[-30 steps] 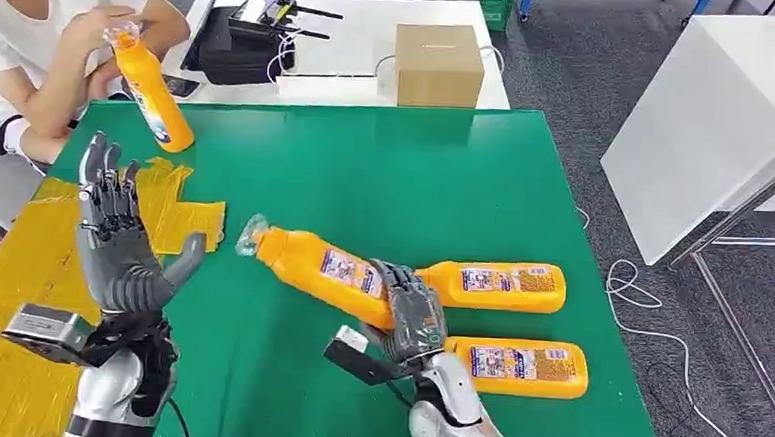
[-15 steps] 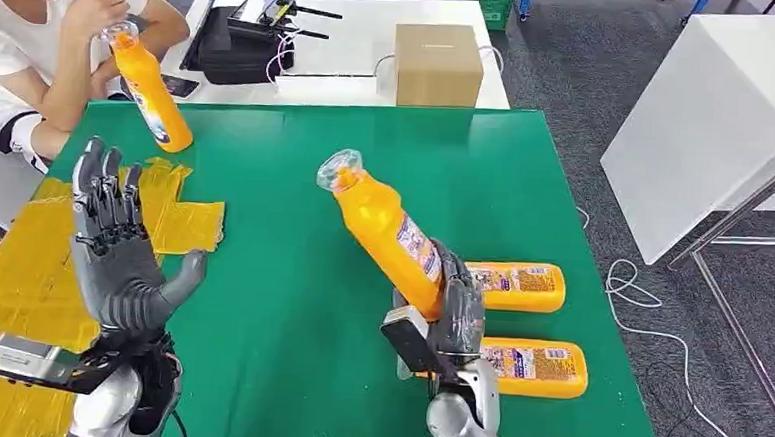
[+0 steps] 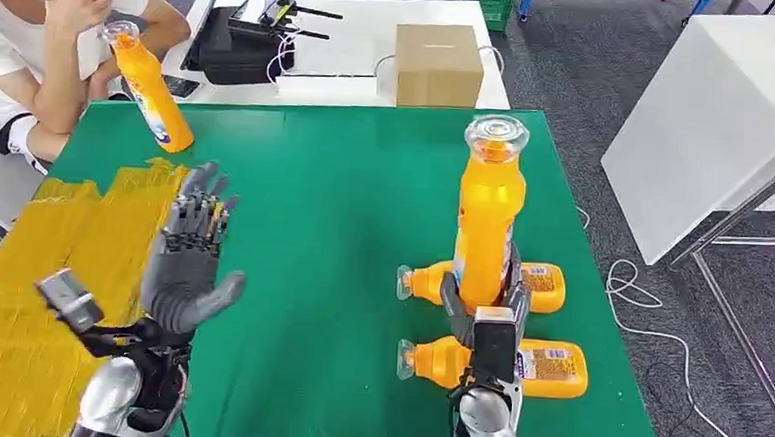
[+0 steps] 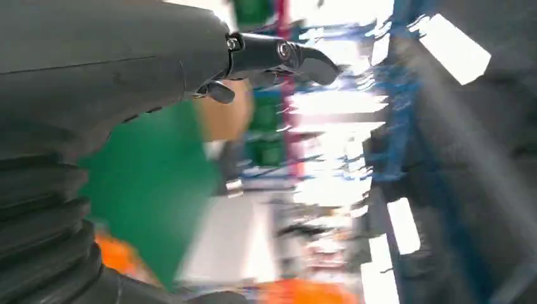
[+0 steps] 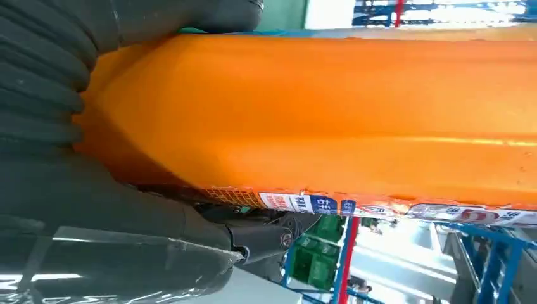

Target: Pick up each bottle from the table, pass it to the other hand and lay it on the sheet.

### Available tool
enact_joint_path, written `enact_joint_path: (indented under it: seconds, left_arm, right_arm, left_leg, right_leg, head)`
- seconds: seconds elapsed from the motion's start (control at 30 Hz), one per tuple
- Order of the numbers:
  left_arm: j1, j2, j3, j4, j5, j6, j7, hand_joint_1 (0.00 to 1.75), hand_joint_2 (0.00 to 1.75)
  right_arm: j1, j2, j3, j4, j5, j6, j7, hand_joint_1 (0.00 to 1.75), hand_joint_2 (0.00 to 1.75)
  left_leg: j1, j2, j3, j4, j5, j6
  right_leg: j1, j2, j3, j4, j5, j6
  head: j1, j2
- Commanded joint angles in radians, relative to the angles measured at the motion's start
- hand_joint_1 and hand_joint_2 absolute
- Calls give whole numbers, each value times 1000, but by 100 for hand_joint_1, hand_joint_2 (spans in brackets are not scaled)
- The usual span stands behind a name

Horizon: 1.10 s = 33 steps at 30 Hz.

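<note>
Orange bottle [image 3: 488, 219] held upright above the green worktop [image 3: 354, 207], clamped low on its body in the right robot hand [image 3: 484, 309], over two more bottles [image 3: 501, 365] lying flat. Left robot hand [image 3: 189, 263] raised beside the yellow sheet [image 3: 39, 290], fingers spread, holding nothing.

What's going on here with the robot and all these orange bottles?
The robot's right hand holds one orange bottle upright above the green table. Its left hand is raised, empty, fingers spread, beside the yellow sheet. Two more bottles lie on the table, and a seated person has a fourth bottle nearby.
</note>
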<state>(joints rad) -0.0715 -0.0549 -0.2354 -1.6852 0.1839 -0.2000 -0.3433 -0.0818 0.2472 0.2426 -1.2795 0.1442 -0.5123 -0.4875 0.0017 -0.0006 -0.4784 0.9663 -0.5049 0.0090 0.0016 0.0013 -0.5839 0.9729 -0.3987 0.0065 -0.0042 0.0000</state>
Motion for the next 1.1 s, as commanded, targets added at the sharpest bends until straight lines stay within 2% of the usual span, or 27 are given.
enact_joint_path:
  seconds: [0.03, 0.33, 0.53, 0.83, 1.1]
  left_arm:
    - [-195, 50, -127, 338, 59, -44, 66, 0, 175]
    - [-268, 49, -157, 387, 125, -28, 75, 0, 175]
    - [-297, 40, -163, 390, 162, -34, 70, 0, 175]
    - [-304, 38, -169, 396, 167, -38, 68, 0, 175]
    - [-295, 26, -169, 383, 176, -45, 55, 0, 175]
  right_arm:
    - [-85, -31, 40, 51, -17, 50, -8, 175, 175]
    - [-184, -66, 143, 117, 10, 139, 22, 175, 175]
    - [-235, -79, 255, 150, 91, 195, 69, 175, 175]
    - [-256, -69, 302, 221, 140, 192, 79, 175, 175]
    - [-283, -38, 352, 335, 231, 133, 82, 175, 175]
  left_leg:
    - [1, -3, 1, -1, 1, 0]
    - [1, 0, 1, -1, 1, 0]
    - [2, 1, 1, 0, 0, 0]
    - [1, 0, 1, 0, 0, 0]
    - [2, 1, 2, -1, 0, -1]
  right_leg:
    - [1, -3, 2, -2, 1, 1]
    - [0, -1, 2, -1, 0, 1]
    - [1, 0, 2, -1, 0, 1]
    - [1, 0, 2, -1, 0, 1]
    - [2, 0, 3, -2, 0, 1]
  head:
    - [0, 0]
    - [0, 0]
    - [0, 0]
    - [0, 0]
    - [0, 0]
